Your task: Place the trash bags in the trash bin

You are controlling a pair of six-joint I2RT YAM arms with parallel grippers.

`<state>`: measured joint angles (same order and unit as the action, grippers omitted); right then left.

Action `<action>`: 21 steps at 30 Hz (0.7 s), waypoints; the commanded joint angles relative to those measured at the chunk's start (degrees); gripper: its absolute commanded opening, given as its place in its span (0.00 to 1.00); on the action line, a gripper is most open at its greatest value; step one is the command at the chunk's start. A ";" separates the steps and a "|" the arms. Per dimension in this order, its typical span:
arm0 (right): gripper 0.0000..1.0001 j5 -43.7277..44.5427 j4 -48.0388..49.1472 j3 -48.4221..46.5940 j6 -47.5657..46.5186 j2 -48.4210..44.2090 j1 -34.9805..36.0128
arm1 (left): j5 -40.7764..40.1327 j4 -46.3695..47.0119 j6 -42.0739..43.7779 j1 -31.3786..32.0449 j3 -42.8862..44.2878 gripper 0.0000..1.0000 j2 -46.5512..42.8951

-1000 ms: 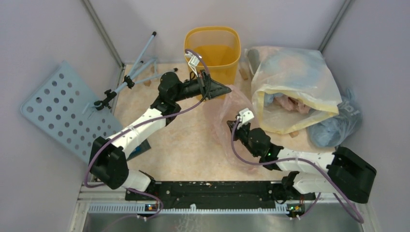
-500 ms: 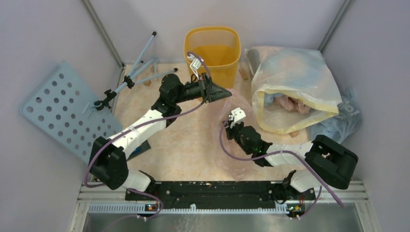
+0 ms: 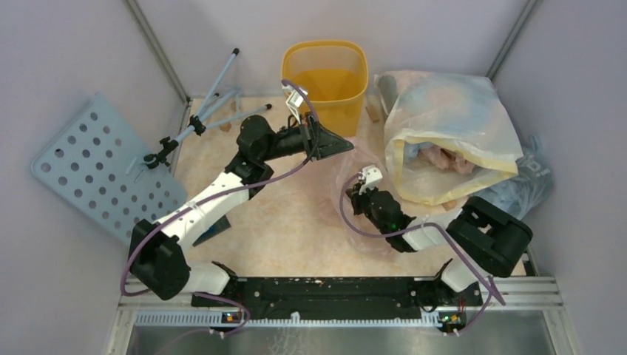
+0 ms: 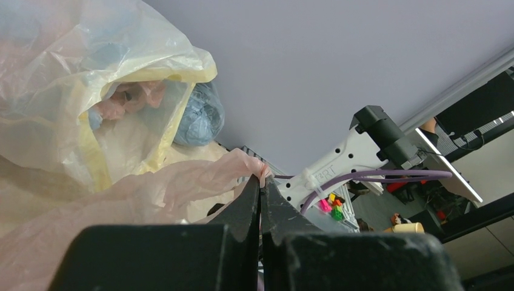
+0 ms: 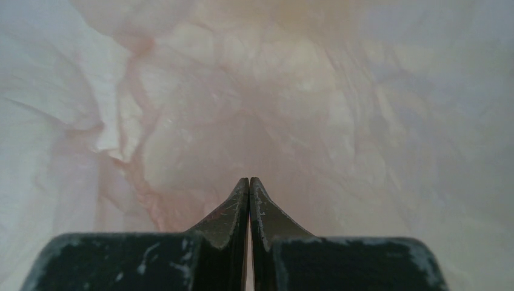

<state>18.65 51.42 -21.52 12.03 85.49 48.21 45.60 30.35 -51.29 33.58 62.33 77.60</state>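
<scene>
Where the left gripper [image 3: 344, 140] reaches, its fingers are pressed together on an edge of the pink bag [image 3: 334, 168], holding it raised just in front of the yellow bin [image 3: 344, 109]. The right gripper [image 3: 361, 194] is pressed together with pink film all around its tips. A large yellowish sack [image 3: 473, 111] stands just right of the bin, with a grey-blue bag [image 3: 529, 185] beyond. The left arm stretches diagonally forward. The right arm is folded, pointing inward.
</scene>
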 commanded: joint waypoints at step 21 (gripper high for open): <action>0.00 -20.00 4.40 -7.68 7.67 7.50 -2.11 | -1.05 7.94 -4.16 8.04 3.67 0.00 2.94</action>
<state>-0.10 51.57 -28.38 15.57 91.94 48.05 45.39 32.75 -53.95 40.62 63.00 82.50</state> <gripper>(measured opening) 0.004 0.005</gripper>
